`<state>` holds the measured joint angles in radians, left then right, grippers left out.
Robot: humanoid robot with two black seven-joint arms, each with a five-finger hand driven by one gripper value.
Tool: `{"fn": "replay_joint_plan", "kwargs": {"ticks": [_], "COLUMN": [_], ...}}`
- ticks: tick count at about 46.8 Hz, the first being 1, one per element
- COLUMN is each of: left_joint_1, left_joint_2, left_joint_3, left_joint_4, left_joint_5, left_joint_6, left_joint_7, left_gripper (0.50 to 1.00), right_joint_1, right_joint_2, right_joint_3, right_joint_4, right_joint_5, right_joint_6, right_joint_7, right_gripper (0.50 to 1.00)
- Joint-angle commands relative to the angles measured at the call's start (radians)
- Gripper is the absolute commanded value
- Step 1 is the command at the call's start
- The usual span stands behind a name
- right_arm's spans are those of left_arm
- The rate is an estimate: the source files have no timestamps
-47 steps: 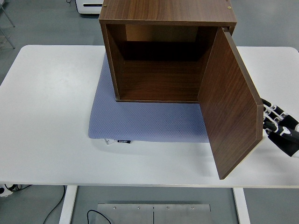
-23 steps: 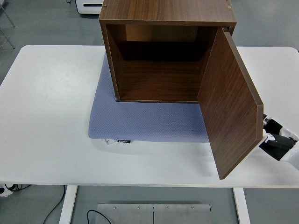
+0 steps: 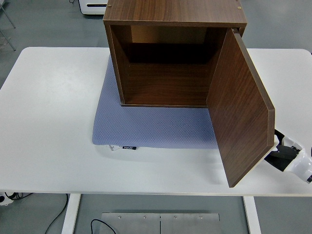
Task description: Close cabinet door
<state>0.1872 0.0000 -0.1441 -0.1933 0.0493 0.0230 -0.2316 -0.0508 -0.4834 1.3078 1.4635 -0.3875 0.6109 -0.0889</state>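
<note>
Cabinet (image 3: 165, 53) door (image 3: 241, 112) swung open, right hand (image 3: 287, 156) just behind it

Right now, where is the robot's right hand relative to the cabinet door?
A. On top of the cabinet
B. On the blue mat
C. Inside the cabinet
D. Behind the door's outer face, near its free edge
D: the right hand shows just past the free edge of the open cabinet door, on its outer side, partly hidden by it.

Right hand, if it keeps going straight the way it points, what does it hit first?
Most likely the outer face of the open door. The right hand sits just behind its lower edge, aimed leftward at it; whether they touch is unclear.
</note>
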Motion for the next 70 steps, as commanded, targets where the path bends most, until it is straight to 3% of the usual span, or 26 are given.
{"fn": "replay_joint_plan", "kwargs": {"ticks": [1,47,70], "left_joint_1": [0.000,0.000,-0.002], "left_joint_2": [0.000,0.000,0.000], "left_joint_3": [0.000,0.000,0.000], "left_joint_4": [0.000,0.000,0.000], "left_joint_5": [0.000,0.000,0.000], "left_joint_6": [0.000,0.000,0.000], "left_joint_7": [0.000,0.000,0.000], "left_gripper": [1.000,1.000,1.000], "right_joint_1": [0.008,0.066,0.092], "right_joint_2": [0.000,0.063,0.121], "right_joint_3": [-0.002,-0.084,-0.101], "right_joint_4": [0.000,0.018,0.020], "right_joint_5": [0.001,0.001,-0.016], "right_joint_6": [0.000,0.000,0.000], "right_joint_7": [-0.002,-0.014,-0.051], "right_gripper": [1.000,1.000,1.000]}}
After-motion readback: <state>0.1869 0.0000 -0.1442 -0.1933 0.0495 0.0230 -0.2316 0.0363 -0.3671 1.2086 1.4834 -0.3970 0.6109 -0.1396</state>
